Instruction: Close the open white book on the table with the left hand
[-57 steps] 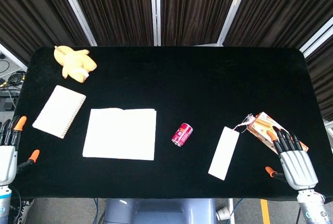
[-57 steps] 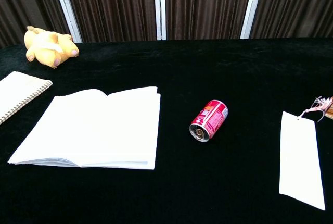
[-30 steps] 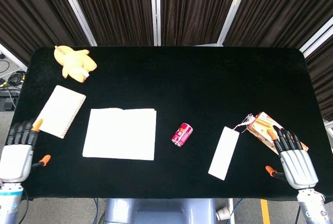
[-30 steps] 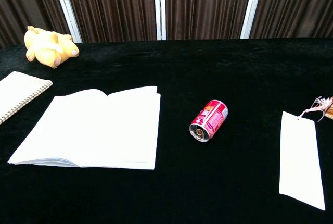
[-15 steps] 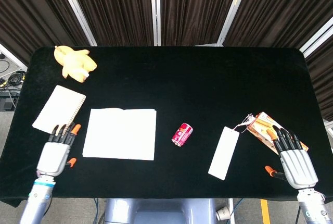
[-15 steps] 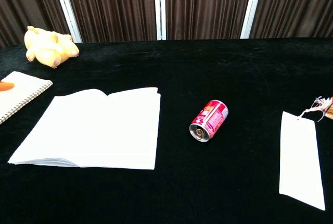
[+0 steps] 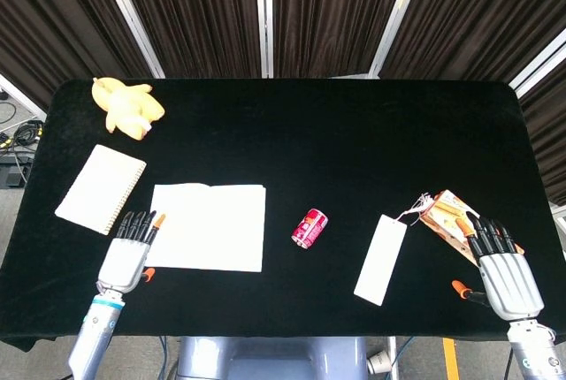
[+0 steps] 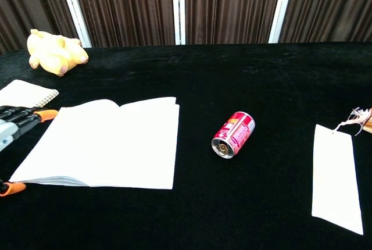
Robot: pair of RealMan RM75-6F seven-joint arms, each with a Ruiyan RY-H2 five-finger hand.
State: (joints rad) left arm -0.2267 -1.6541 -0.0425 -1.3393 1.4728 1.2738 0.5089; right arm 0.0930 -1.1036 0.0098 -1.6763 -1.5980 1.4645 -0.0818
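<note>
While empty and held straight together, fingers (image 7: 140, 224) of the left hand (image 7: 126, 258) hover at the left edge of the white book (image 7: 205, 226), lying open just beyond on the black surface (image 7: 336, 141). Light, floppy pages, likely to slip; best caught under that near edge and folded over rightward.

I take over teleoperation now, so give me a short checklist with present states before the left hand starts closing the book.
1. White book lying open and flat: ok.
2. Left hand at the book's left edge, holding nothing: ok.
3. Left hand touching the page: cannot tell.
4. Spiral notebook apart from the book: ok.
5. Red can on its side, right of the book, apart from it: ok.
6. Right hand away from the book: ok.
</note>
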